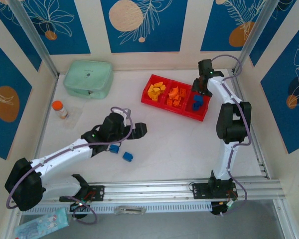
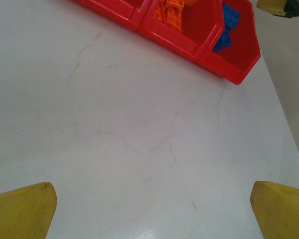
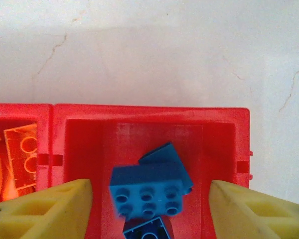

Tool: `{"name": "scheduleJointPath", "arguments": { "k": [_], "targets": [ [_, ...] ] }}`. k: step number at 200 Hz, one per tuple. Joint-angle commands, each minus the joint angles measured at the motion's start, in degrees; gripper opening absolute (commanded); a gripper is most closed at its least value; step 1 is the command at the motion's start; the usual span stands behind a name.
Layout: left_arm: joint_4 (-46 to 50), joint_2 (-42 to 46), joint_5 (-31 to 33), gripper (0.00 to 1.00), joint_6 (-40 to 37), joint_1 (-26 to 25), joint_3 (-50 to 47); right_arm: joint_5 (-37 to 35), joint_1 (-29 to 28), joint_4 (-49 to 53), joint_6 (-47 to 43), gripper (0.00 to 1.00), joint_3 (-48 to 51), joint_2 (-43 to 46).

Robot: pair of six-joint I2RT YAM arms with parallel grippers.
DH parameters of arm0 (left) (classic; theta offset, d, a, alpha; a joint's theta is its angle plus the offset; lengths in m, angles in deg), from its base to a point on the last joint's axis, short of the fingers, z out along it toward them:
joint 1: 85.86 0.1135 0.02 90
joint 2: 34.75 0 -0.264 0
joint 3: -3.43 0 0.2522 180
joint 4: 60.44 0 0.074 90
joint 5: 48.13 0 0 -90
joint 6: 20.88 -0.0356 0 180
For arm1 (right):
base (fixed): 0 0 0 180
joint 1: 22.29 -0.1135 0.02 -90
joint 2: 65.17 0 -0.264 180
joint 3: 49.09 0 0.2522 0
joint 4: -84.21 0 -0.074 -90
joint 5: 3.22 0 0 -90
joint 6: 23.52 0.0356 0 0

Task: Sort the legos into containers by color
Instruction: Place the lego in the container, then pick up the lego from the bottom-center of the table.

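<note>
Two blue legos (image 1: 114,148) lie loose on the surface toward its near edge, just beside my left fingers (image 1: 139,130). The red tray (image 1: 145,94) sits toward the far right corner, with my right fingers (image 1: 202,89) over its blue end compartment.

Left wrist: fingers spread wide, nothing between, bare surface below.

Right wrist: fingers spread, a blurred blue brick (image 3: 149,191) between them untouched, over other blue ones in that compartment. An orange brick (image 3: 22,154) lies in the next one.

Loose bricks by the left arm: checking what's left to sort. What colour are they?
Both bricks are blue; the top view shows them best.
</note>
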Motion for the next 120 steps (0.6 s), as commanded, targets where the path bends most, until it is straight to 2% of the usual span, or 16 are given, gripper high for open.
{"name": "scheduleJointPath", "arguments": {
  "k": [1,24,68,120],
  "targets": [
    [-0.66,0.54,1.12,0.99,-1.34,-0.32,1.89,1.42,-0.91,1.07,-0.59,0.68,-1.84,1.61],
    [0.33,1.64,1.68,0.99,-1.75,-0.31,1.83,3.84,-1.92,2.01,0.76,0.69,-0.67,4.78],
    [4.09,6.06,3.58,0.99,-2.43,0.01,0.73,7.66,-7.11,0.29,3.40,0.73,9.70,13.75],
    [12.68,14.84,6.32,0.99,-2.91,0.24,-2.33,12.34,-18.37,-0.67,3.24,0.78,19.67,20.97]
  ]
}}
